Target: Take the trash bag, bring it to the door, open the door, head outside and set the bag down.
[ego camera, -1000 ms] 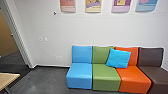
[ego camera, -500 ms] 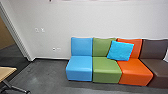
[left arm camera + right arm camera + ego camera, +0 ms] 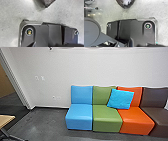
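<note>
A dark, glossy, creased shape, which may be part of the trash bag, reaches over the grey floor in the left wrist view. In the right wrist view a dark rounded shape has a pale shine on it; I cannot tell whether it is the same thing. How either gripper stands, or whether it holds anything, cannot be made out. At the far left of the head view, a wood-coloured door or panel stands beyond a pale door frame.
Along the white wall runs a row of seats: blue, green, orange and dark brown. A bright blue cushion leans on it. The corner of a light wooden table is at the near left.
The head camera has moved and looks lower than a second ago: the wall posters have mostly left the top, and more of the table's leg is in sight. The seats and cushion have not moved.
</note>
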